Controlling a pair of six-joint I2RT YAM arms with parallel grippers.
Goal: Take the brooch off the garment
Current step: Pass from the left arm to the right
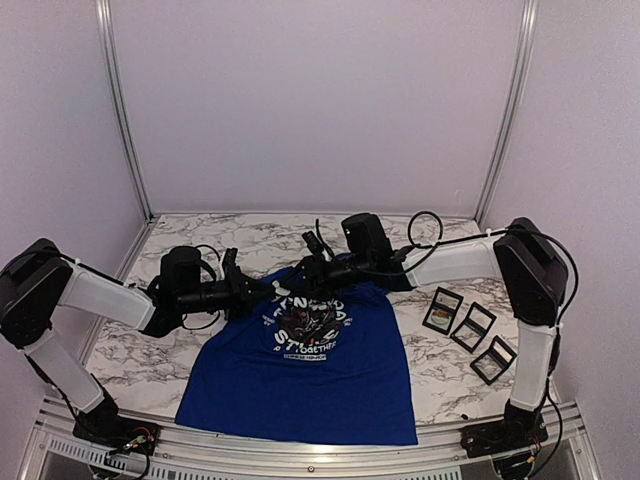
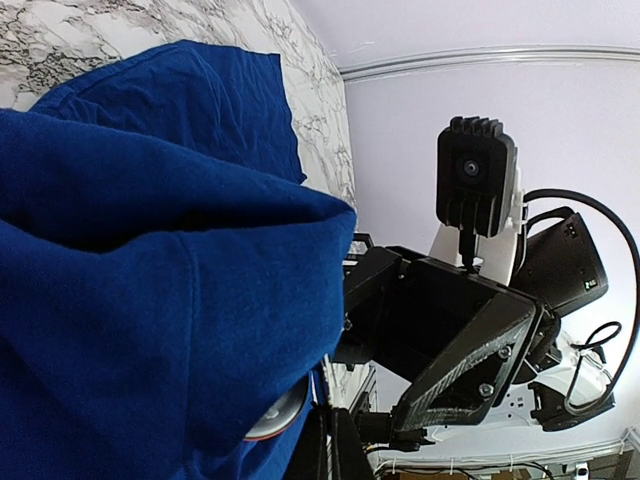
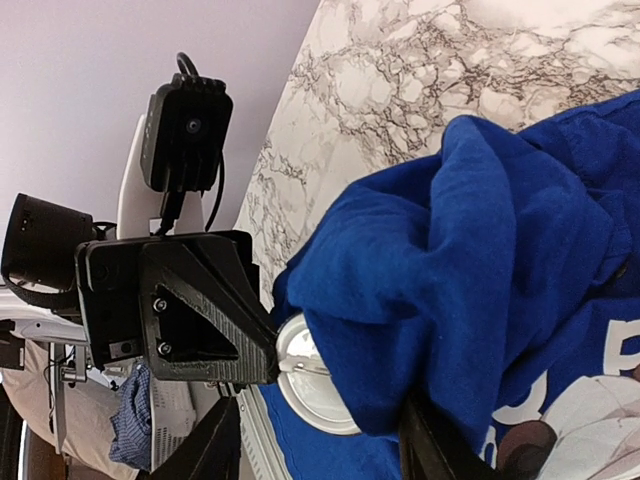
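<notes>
At the near edge, an aluminium rail [image 1: 300,445] runs along the front of the marble-patterned table [image 1: 130,360], with the 2 arm bases at its ends. The garment [image 1: 300,385], a royal-blue T-shirt of soft matte knit, lies flat with its hem toward the rail and its white-lettered graphic facing up.

Farther back, at the collar, the fabric is bunched into thick folds. The brooch [image 3: 305,385] sits there, a round white disc with a thin metal pin across it. A blue fold hides about half of it in both wrist views.

The left gripper [image 1: 262,290] is closed, its black ribbed tip against the disc's rim. Its fingers are in view, but I cannot tell whether it pinches fabric or brooch. The right gripper [image 1: 303,268] meets it from the other side with its jaws apart, straddling the disc and the fold over it.

To the right, well apart from the garment, 3 flat black-framed boxes [image 1: 473,326] lie in a diagonal row. Beyond them, plain pale walls [image 1: 320,100] rise between 2 metal posts [image 1: 120,110].
</notes>
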